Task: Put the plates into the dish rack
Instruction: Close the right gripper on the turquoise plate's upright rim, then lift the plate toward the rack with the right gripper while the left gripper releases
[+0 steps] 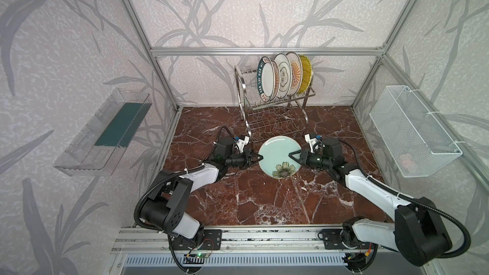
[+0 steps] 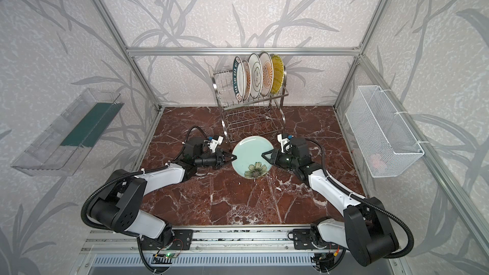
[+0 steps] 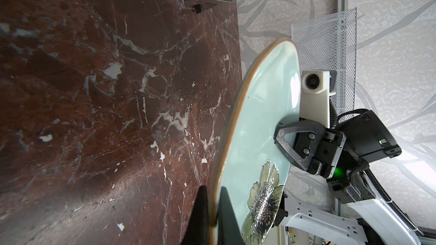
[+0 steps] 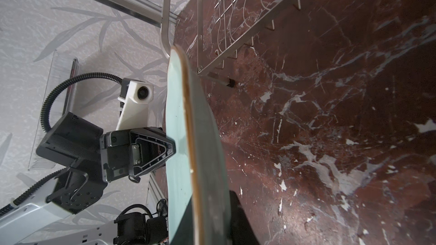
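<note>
**Two jaws on one mint plate**

My left jaws are clamped on the rim of the mint plate (image 1: 276, 152), which spans the gap between both jaws over the surface (image 1: 264, 202). My right jaws straddle the opposite rim, one finger lying on the glaze (they pinch it). Just beyond the jaws stands the dish rack (image 1: 272, 125), five other plates (image 1: 284, 78) upright in its upper tier.

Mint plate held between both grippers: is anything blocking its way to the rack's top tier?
Nothing visible blocks it. The mint plate is in front of the dish rack, gripped by the left gripper and right gripper. Five plates fill the top tier's right side; the prongs left of them stand free.
</note>
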